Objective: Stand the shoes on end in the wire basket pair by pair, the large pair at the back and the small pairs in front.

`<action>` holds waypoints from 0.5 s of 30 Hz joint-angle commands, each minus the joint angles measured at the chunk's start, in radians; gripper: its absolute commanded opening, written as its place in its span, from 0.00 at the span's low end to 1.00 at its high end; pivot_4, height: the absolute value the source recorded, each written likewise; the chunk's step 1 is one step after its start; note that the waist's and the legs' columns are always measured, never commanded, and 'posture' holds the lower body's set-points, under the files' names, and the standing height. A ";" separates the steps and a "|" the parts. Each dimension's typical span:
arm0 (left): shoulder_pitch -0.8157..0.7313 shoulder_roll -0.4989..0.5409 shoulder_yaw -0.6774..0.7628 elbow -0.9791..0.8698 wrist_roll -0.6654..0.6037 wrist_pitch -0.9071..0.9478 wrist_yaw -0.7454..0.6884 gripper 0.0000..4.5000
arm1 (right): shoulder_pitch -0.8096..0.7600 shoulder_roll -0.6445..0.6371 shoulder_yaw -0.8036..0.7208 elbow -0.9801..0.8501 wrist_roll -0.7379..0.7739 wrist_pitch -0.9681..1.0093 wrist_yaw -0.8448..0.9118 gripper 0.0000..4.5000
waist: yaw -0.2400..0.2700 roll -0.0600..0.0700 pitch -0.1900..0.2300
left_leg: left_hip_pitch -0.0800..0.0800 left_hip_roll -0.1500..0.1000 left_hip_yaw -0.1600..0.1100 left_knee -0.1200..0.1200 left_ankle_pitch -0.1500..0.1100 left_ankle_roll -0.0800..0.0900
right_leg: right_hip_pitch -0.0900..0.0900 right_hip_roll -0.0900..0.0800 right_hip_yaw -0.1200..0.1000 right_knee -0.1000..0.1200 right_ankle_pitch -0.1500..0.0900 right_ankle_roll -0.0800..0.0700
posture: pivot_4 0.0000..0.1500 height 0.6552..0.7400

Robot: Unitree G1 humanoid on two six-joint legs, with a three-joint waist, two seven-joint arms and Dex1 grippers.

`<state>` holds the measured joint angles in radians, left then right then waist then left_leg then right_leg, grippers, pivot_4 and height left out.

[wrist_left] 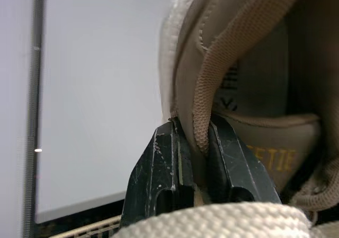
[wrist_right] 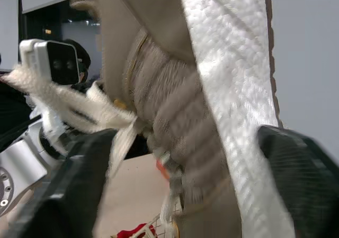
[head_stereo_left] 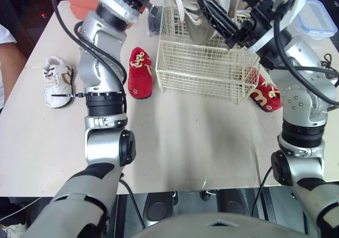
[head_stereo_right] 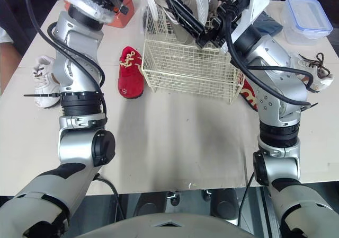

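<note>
— Closest to the lens, how are the jaws of the left gripper [wrist_left: 195,126] seen?
— They are seen pressed together on the padded collar of a large beige shoe [wrist_left: 249,73], with the fabric pinched between the two black fingers.
— And the right gripper [wrist_right: 185,137]?
— Its jaws are spread wide, and a large pale shoe [wrist_right: 175,100] is clamped between them, one finger on the laced side and the other against the white-edged side. Whether one shoe or two of a pair are gripped cannot be told.
— Where is this held relative to the wire basket [head_stereo_left: 201,71]?
— It is held up over the far end of the basket, with a grey sole seen behind the wires there. Contact with the basket floor cannot be made out.
— What is laid on the table [head_stereo_left: 185,153]?
— A red shoe [head_stereo_left: 140,73] is laid just left of the basket, and a second red shoe [head_stereo_left: 265,92] lies at its right side, partly hidden by the wires. A small white shoe [head_stereo_left: 57,79] is set well to the left. A white shoe with dark laces [head_stereo_right: 313,71] is set far to the right, near a lidded plastic box [head_stereo_right: 303,15].
</note>
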<state>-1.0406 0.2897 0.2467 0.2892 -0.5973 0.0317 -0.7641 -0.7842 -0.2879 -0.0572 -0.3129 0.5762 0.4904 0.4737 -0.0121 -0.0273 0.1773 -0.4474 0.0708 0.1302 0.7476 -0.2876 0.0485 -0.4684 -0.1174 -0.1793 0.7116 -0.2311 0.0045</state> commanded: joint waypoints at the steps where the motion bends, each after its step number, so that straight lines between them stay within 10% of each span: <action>1: -0.076 0.004 0.043 -0.009 0.020 -0.100 0.054 0.03 | 0.027 -0.027 -0.045 -0.065 0.006 -0.021 -0.008 1.00 | 0.000 0.000 0.000 | 0.000 0.000 0.000 0.000 0.000 0.000 | 0.000 0.000 0.000 0.000 0.000 0.000 | 1.00 0.36; 15: -0.299 -0.072 0.069 0.255 0.197 -0.393 0.362 0.03 | 0.140 -0.105 -0.087 -0.177 -0.003 -0.001 -0.075 1.00 | 0.003 0.000 0.000 | 0.000 -0.001 0.000 0.000 0.000 0.000 | 0.000 0.000 0.000 0.000 0.000 0.000 | 1.00 0.36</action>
<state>-1.2980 0.2241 0.3138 0.5470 -0.4116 -0.3250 -0.4379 -0.6412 -0.3822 -0.1181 -0.4439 0.5720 0.5012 0.4082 -0.0094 -0.0275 0.1772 -0.4475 0.0696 0.1304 0.7473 -0.2876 0.0485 -0.4683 -0.1177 -0.1796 0.7112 -0.2311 0.0046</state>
